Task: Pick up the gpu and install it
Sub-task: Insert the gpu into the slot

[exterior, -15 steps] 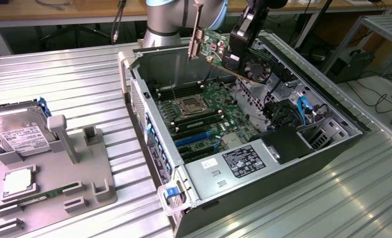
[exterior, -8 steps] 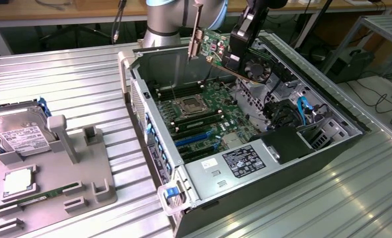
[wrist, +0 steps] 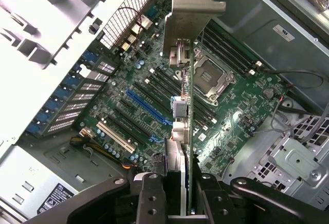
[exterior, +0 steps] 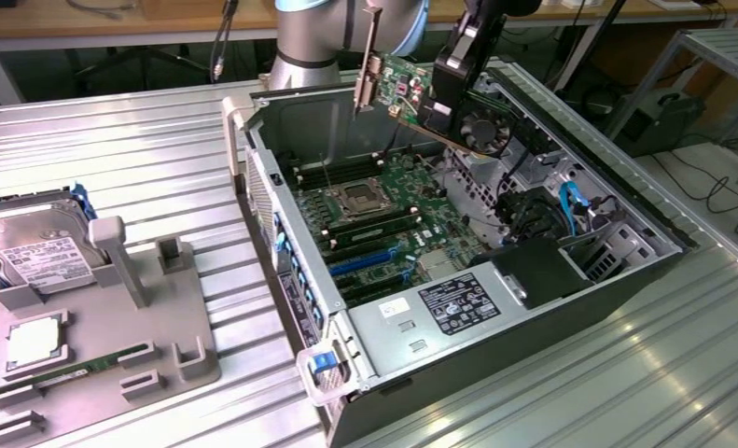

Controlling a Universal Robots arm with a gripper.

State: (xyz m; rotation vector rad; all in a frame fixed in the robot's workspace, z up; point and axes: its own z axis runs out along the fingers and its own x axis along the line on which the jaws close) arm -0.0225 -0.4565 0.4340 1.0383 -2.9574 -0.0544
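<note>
Gpu (exterior: 406, 89): held edge-down in the air over the far end of the open case (exterior: 263, 187), not seated.
Tray (exterior: 107, 308), worktop's left side: RAM stick (exterior: 89, 364), hard drive (exterior: 33, 247).
Motherboard (exterior: 394, 201): inside the case, beneath the card.
Gripper (wrist: 177, 198): narrow, clamped on the gpu's fan end.

One gpu (exterior: 406, 93); one open computer case (exterior: 269, 187); one hard drive (exterior: 33, 252); one grey fixture (exterior: 95, 322); one RAM stick (exterior: 89, 366).

No readable text, black label (exterior: 465, 305) on power supply (exterior: 387, 345) illegible, white label (exterior: 45, 259) on hard drive (exterior: 2, 233) illegible
</note>
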